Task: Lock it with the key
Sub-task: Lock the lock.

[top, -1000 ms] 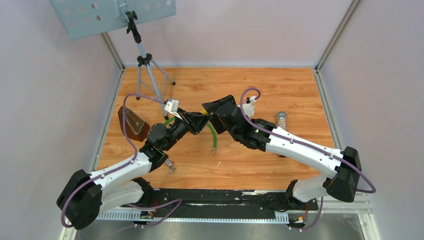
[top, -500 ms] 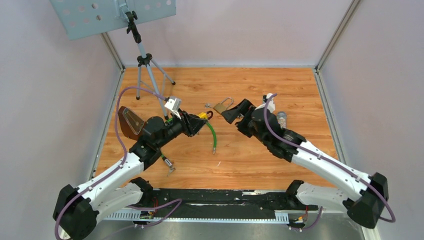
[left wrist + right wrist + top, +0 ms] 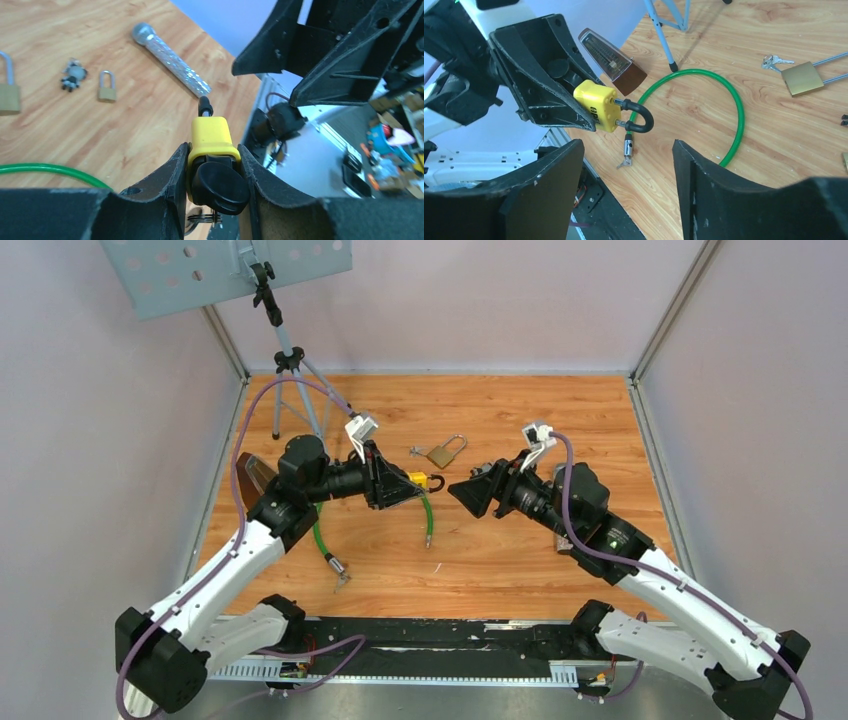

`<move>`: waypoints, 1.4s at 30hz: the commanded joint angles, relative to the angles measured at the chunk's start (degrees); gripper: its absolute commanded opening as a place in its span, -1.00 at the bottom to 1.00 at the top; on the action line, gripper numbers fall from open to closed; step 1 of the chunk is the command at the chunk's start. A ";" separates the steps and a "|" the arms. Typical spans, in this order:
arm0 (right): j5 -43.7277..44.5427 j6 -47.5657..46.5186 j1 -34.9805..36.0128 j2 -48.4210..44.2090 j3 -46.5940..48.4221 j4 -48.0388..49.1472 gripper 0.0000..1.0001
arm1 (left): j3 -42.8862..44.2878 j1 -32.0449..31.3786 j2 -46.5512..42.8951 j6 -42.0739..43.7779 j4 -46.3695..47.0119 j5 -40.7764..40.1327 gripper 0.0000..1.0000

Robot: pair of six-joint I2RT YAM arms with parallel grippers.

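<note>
My left gripper [image 3: 408, 486] is shut on a yellow padlock [image 3: 419, 479] with a black shackle and holds it above the table, shackle pointing at the right arm. In the left wrist view the padlock [image 3: 210, 134] sits between the fingers [image 3: 170, 175], with a black key head [image 3: 220, 183] at its base. My right gripper [image 3: 463, 490] is open and empty, facing the padlock from a short gap. The right wrist view shows the padlock [image 3: 596, 107] and its shackle [image 3: 640, 118] beyond the open gripper [image 3: 626, 145]. I cannot tell whether the shackle is latched.
A green cable lock [image 3: 427, 510] lies under the grippers, its metal end [image 3: 338, 567] near the front. A brass padlock [image 3: 441, 453] and keys [image 3: 415, 450] lie behind. A brown metronome [image 3: 250, 468] stands left, a tripod [image 3: 290, 360] at back left. A silvery cylinder [image 3: 170, 60] lies on the table.
The two grippers were together at the padlock; they have parted. The right gripper drew back to the right, empty. The left gripper kept the yellow padlock and swung it up.
</note>
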 commanded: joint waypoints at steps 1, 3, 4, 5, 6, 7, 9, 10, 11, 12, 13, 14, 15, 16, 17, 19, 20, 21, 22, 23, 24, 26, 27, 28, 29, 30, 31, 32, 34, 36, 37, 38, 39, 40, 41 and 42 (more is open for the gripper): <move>-4.44 -3.66 0.13 -1.33 0.89 1.23 0.35 | 4.00 1.56 1.45 -3.05 4.40 15.28 -1.00; -6.98 -4.58 0.13 -1.31 0.42 1.59 0.33 | 4.17 1.92 2.39 -4.33 6.50 18.66 -1.00; -7.85 -4.94 0.13 -1.44 0.37 1.61 0.25 | 4.15 2.11 2.74 -4.92 8.68 20.82 -1.00; -8.32 -5.29 0.13 -1.60 0.34 1.64 0.17 | 3.93 2.20 3.21 -6.84 10.11 21.79 -1.00; -8.63 -5.55 0.13 -1.98 0.36 1.65 0.11 | 3.72 2.27 3.37 -9.07 13.49 23.35 -1.00; -9.19 -6.06 0.13 -2.36 0.36 1.69 0.05 | 3.28 2.28 3.65 -10.19 15.15 24.07 -1.00; -9.58 -6.84 0.15 -3.34 0.17 1.70 0.01 | 2.95 2.32 3.89 -12.57 18.75 25.33 -1.00; -9.99 -7.33 0.13 -3.99 -0.08 1.65 0.01 | 2.92 2.36 3.98 -13.36 20.02 25.87 -1.00; -10.85 -7.83 0.13 -4.50 -0.39 1.69 0.01 | 3.01 2.37 4.17 -13.53 20.26 26.03 -1.00; -11.65 -8.35 0.13 -5.01 -0.61 1.65 0.02 | 3.12 2.33 4.25 -13.62 20.55 26.33 -1.00; -12.51 -8.72 0.13 -5.55 -0.94 1.68 0.04 | 3.14 2.35 4.38 -13.74 20.75 26.48 -1.00; -13.73 -9.00 0.13 -6.05 -1.25 1.76 0.06 | 3.20 2.37 4.40 -13.83 20.96 26.66 -1.00; -14.95 -9.25 0.13 -6.55 -1.57 2.04 0.07 | 3.18 2.37 4.35 -13.85 21.09 26.73 -1.00; -16.22 -9.53 0.13 -6.80 -1.79 2.36 0.08 | 3.12 2.38 4.34 -14.32 21.68 26.90 -1.00; -17.23 -9.71 0.14 -6.98 -1.98 2.54 0.08 | 3.09 2.38 4.26 -14.62 22.06 27.03 -1.00; -18.47 -10.00 0.13 -7.05 -2.03 2.75 0.08 | 3.03 2.38 4.10 -15.59 23.62 27.42 -1.00; -18.37 -9.83 0.13 -6.86 -2.04 2.56 0.07 | 3.08 2.38 3.90 -16.23 24.76 27.66 -1.00; -18.59 -9.85 0.13 -6.77 -2.02 2.38 0.05 | 3.21 2.38 3.81 -16.36 25.15 27.72 -1.00; -18.81 -9.95 0.12 -6.69 -2.16 2.28 0.02 | 3.63 2.38 3.58 -16.44 25.20 27.71 -1.00; -18.81 -9.90 0.13 -6.66 -2.31 2.43 -0.01 | 3.88 2.38 3.52 -16.49 25.28 27.56 -1.00; -18.84 -9.84 0.13 -6.49 -2.42 2.71 -0.06 | 4.24 2.38 3.36 -16.54 25.40 27.53 -1.00; -19.29 -10.12 0.13 -6.16 -2.30 3.56 -0.15 | 4.44 2.38 3.20 -16.79 25.95 27.51 -1.00; -19.18 -10.20 0.13 -6.03 -2.14 3.99 -0.21 | 4.47 2.38 3.23 -16.90 26.15 27.62 -1.00; -19.34 -10.41 0.13 -5.87 -1.92 4.59 -0.26 | 4.43 2.38 3.37 -16.92 26.18 27.74 -1.00; -19.48 -10.60 0.13 -5.74 -1.73 5.28 -0.30 | 4.35 2.38 3.41 -17.11 26.36 28.05 -1.00; -19.20 -10.46 0.13 -5.67 -1.60 6.01 -0.36 | 4.28 2.38 3.57 -17.16 26.47 28.18 -1.00; -18.90 -10.19 0.13 -5.59 -1.53 6.77 -0.39 | 4.16 2.38 3.64 -17.26 26.57 28.40 -1.00; -19.11 -10.15 0.13 -5.39 -1.31 7.29 -0.40 | 4.10 2.38 3.70 -17.36 26.70 28.39 -1.00; -19.85 -10.00 0.13 -4.71 -0.91 7.91 -0.43 | 4.04 2.38 3.66 -17.61 27.21 28.33 -1.00; -20.63 -9.98 0.13 -3.85 -0.58 8.24 -0.44 | 3.92 2.38 3.74 -18.14 28.11 28.29 -1.00; -21.05 -9.97 0.13 -3.38 -0.46 8.39 -0.46 | 3.87 2.38 3.83 -18.51 28.69 28.34 -1.00; -21.51 -9.86 0.13 -2.88 -0.44 8.60 -0.48 | 3.87 2.38 3.86 -18.78 29.25 28.32 -1.00; -21.79 -9.80 0.13 -2.48 -0.43 8.87 -0.53 | 3.86 2.38 3.99 -19.09 29.45 28.46 -1.00; -22.17 -9.75 0.13 -2.20 -0.51 8.98 -0.60 | 3.82 2.38 4.03 -19.20 29.73 28.51 -1.00; -22.40 -9.66 0.13 -1.90 -0.58 9.82 -0.68 | 3.74 2.38 4.03 -19.28 29.82 28.66 -1.00; -22.52 -9.41 0.13 -1.73 -0.67 11.00 -0.73 | 3.67 2.38 4.01 -19.30 30.02 28.70 -1.00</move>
